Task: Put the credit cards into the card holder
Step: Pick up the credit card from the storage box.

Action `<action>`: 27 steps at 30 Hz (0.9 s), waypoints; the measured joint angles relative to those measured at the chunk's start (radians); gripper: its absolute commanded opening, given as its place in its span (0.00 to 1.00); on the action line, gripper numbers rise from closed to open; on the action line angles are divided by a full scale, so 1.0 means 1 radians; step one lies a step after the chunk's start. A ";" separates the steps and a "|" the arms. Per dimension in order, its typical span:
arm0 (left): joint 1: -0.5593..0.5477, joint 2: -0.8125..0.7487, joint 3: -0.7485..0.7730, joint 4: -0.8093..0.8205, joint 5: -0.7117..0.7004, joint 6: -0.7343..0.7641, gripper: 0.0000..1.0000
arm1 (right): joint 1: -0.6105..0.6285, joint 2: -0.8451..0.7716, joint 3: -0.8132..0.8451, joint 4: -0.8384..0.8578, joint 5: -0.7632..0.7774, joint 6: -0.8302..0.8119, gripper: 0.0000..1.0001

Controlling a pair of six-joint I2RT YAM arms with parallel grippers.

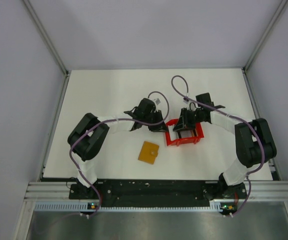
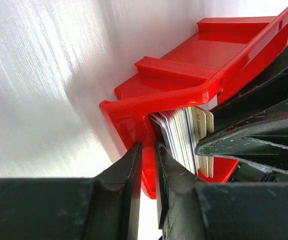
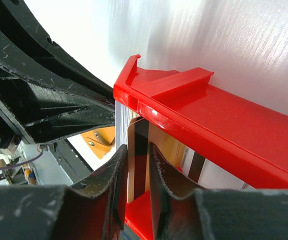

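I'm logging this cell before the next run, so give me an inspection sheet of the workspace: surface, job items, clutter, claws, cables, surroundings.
Surface: white table, no spills seen.
Job's things: cards stand upright in a stack inside the red tray; orange wallet lies flat on the table, apart from the tray, nearer the arm bases.
Clutter: nothing seen.
Claws: left claw is shut on the tray's wall; right claw is narrow and astride one of the cards, grip not clear.
Cables: purple cables loop above both wrists.
Surroundings: plain pale walls; metal rail at the near edge.
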 measured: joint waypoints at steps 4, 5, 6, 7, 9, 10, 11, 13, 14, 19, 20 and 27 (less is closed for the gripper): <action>0.004 0.000 0.000 0.000 0.000 0.000 0.20 | -0.001 -0.010 -0.008 0.005 0.005 0.002 0.17; 0.004 0.000 0.000 0.000 0.000 0.000 0.20 | -0.001 -0.010 -0.009 0.005 0.005 0.002 0.16; 0.004 0.000 0.000 0.000 0.000 0.000 0.20 | -0.001 -0.010 -0.011 0.010 0.004 0.002 0.16; 0.004 0.000 0.000 0.000 0.000 0.000 0.20 | -0.002 -0.010 -0.013 0.010 0.003 0.002 0.17; 0.004 0.000 0.000 0.000 0.000 0.000 0.20 | -0.002 -0.010 -0.013 0.011 0.002 0.002 0.17; 0.004 0.000 0.000 0.000 0.000 0.000 0.20 | -0.004 -0.010 -0.013 0.011 -0.001 0.002 0.17; 0.004 0.000 0.000 0.000 0.000 0.000 0.20 | -0.005 -0.010 -0.013 0.011 -0.004 0.002 0.17; 0.004 0.000 0.000 0.000 0.000 0.000 0.20 | -0.010 -0.010 -0.013 0.011 -0.010 0.002 0.16; 0.004 0.000 0.000 0.000 0.000 0.000 0.20 | -0.012 -0.010 -0.013 0.011 -0.014 0.002 0.16; 0.004 0.000 0.000 0.000 0.000 0.000 0.20 | -0.019 -0.010 -0.013 0.012 -0.037 0.003 0.18; 0.004 0.000 0.000 0.000 0.000 0.000 0.20 | -0.020 -0.010 -0.013 0.013 -0.042 0.003 0.18; 0.006 0.000 0.000 0.000 0.002 0.000 0.20 | -0.024 -0.010 -0.026 0.030 -0.069 0.005 0.19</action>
